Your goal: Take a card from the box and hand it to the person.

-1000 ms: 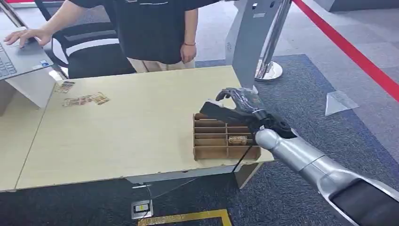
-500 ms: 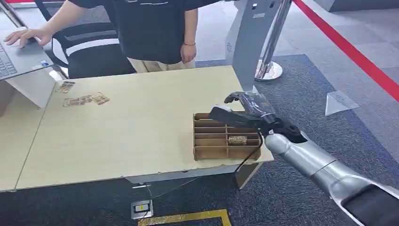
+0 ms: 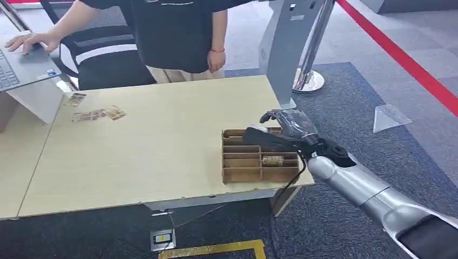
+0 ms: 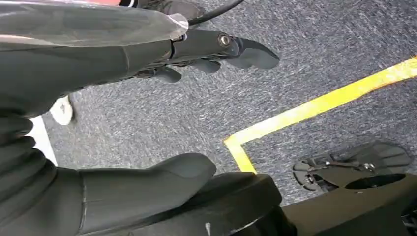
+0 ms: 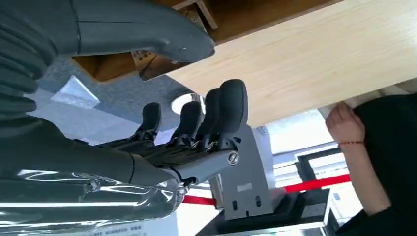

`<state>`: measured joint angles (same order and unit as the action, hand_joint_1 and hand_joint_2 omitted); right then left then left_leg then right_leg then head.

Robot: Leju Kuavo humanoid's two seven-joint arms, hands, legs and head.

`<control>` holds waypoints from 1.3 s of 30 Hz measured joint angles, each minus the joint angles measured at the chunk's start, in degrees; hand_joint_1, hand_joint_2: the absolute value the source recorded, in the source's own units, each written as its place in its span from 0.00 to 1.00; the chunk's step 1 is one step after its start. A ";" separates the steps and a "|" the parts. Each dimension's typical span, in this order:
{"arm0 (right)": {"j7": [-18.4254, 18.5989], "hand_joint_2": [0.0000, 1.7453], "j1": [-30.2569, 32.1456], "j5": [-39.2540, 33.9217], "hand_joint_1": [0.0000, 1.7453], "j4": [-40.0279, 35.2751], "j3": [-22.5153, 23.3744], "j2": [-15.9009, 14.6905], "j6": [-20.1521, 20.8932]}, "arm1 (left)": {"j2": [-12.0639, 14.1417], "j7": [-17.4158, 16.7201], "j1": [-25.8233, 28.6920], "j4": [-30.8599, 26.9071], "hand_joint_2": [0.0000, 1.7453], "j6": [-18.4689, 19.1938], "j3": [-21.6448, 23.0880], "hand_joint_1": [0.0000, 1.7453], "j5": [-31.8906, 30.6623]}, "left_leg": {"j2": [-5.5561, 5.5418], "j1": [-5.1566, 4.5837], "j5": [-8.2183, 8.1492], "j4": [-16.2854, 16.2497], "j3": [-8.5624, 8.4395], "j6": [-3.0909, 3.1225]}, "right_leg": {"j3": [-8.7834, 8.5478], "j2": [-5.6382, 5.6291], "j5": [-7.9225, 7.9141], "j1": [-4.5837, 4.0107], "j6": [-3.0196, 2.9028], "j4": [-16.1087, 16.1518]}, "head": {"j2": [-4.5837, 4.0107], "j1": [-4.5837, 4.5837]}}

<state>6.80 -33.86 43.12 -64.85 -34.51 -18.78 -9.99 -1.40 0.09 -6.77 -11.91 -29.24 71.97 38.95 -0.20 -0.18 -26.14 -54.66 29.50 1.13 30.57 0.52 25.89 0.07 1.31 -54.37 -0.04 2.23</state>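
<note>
Hovering over the box, the right hand holds nothing, its fingers spread apart from the thumb.

One card lies in a near-right compartment of the box, which sits at the table corner nearest the robot; the hand hangs above the box's far-right part, not touching the card; the left hand hangs low over the carpet, fingers apart, empty; the person stands across the table, well apart from the box; the likely risks, as I judge them: fingers catching a divider and dragging the light box off the edge, or the flat card slipping from a shallow pinch in that narrow slot.
</note>
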 joint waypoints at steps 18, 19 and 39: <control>-0.42 1.00 0.18 0.87 0.54 0.15 -0.11 -0.02 0.42 | -0.04 0.50 0.00 0.00 1.00 -0.07 0.00 0.00 0.07 | 0.00 0.00 0.00 0.01 0.01 0.00 | 0.00 0.00 0.00 0.00 0.00 0.00 | 0.00 0.00; -0.42 1.00 0.16 0.96 0.54 0.24 -0.11 -0.02 0.41 | -0.04 0.50 0.00 0.00 1.00 -0.07 0.00 0.00 0.07 | 0.00 0.00 0.00 0.01 0.01 0.00 | 0.00 0.00 0.00 0.00 0.00 0.00 | 0.00 0.00; 0.42 1.00 -2.34 3.74 0.56 5.03 -0.66 0.37 0.15 | -0.37 0.48 -0.04 0.00 1.00 -0.15 0.00 0.00 0.07 | -0.02 0.00 0.00 0.01 0.04 0.00 | -0.01 0.03 0.00 0.00 0.00 -0.02 | 0.00 0.00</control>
<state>7.21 -36.20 46.86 -59.82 -35.17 -18.40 -9.84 -1.77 0.57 -6.81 -11.91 -29.40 71.97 39.01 -0.22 -0.18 -26.14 -54.65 29.54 1.13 30.57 0.55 25.89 0.07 1.31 -54.39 -0.04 2.23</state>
